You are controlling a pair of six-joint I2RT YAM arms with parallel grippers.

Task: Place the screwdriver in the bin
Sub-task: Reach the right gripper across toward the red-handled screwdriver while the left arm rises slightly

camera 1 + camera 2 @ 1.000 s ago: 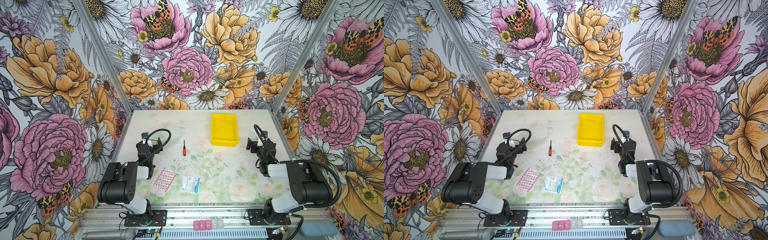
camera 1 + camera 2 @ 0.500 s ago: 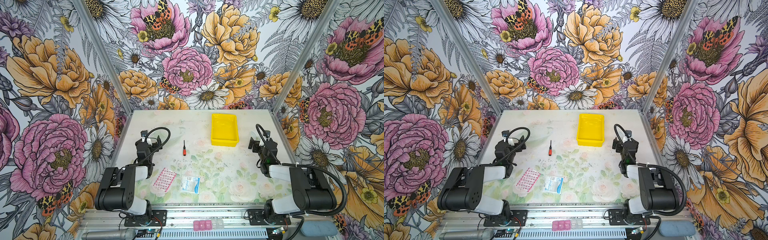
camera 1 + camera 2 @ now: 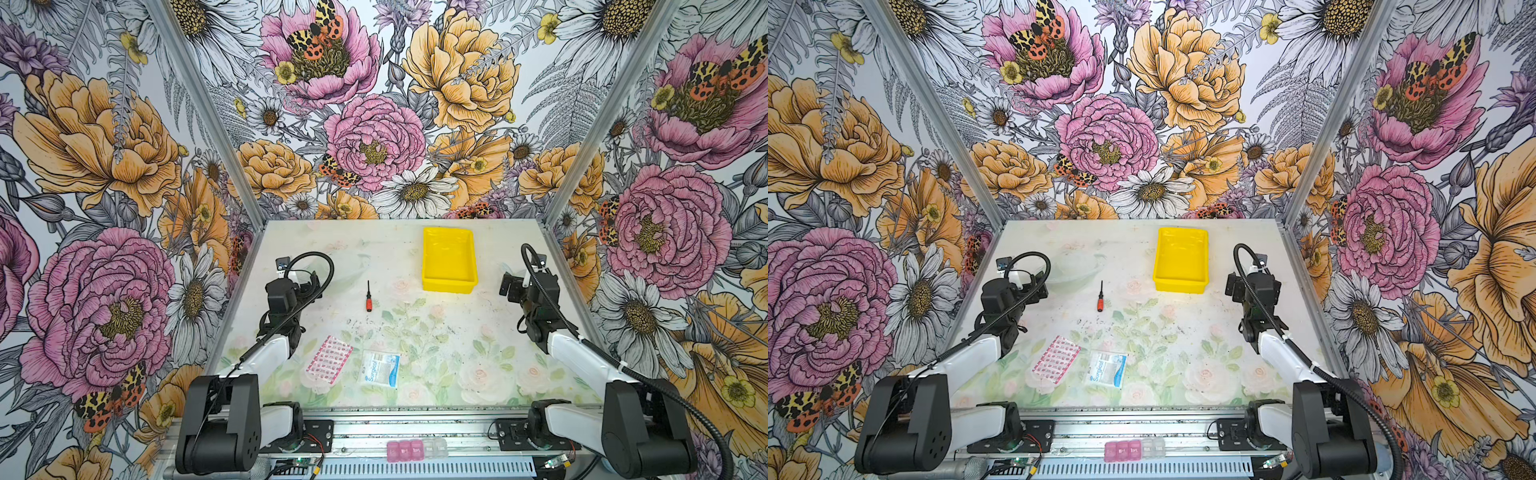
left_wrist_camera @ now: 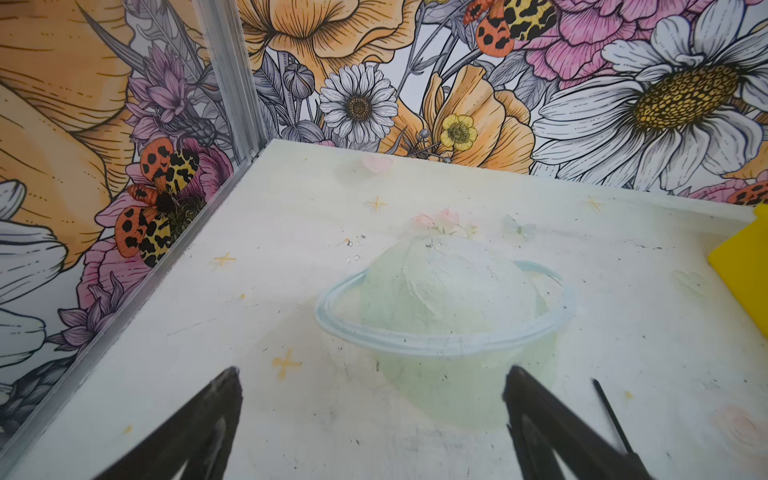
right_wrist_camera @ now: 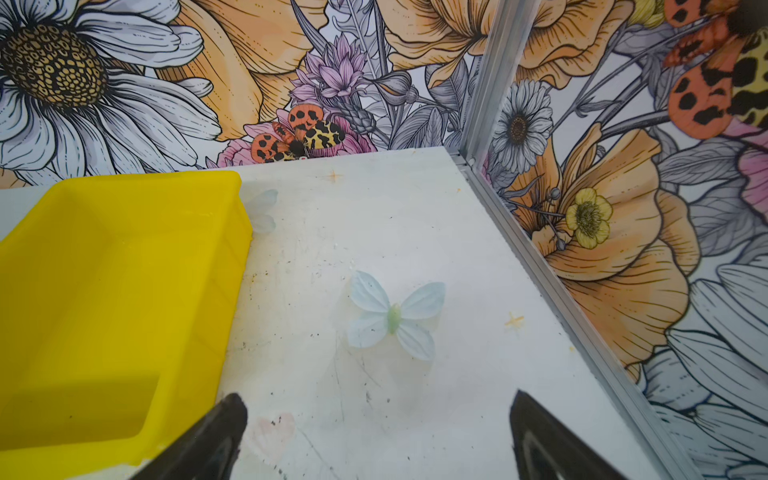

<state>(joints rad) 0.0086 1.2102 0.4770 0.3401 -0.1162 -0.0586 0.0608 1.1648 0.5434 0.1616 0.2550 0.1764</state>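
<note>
Both arms are out over the counter [image 3: 457, 328]. The screwdriver [image 3: 368, 296] lies flat in the open, handle toward the front and tip toward the back wall. It sits outside the yellow bin [image 3: 449, 286], between it and the left arm. Both top views show its full length. The left gripper [image 4: 372, 374] is spread wide over bare counter, and its wrist camera catches the thin dark shaft. The right gripper [image 5: 377, 397] is just as wide and holds nothing, hovering just beside the bin's wall, which fills the left part of its wrist view.

Robot test booth: flower-print walls [image 3: 124, 145] box in a bench tabletop [image 3: 457, 332]
</note>
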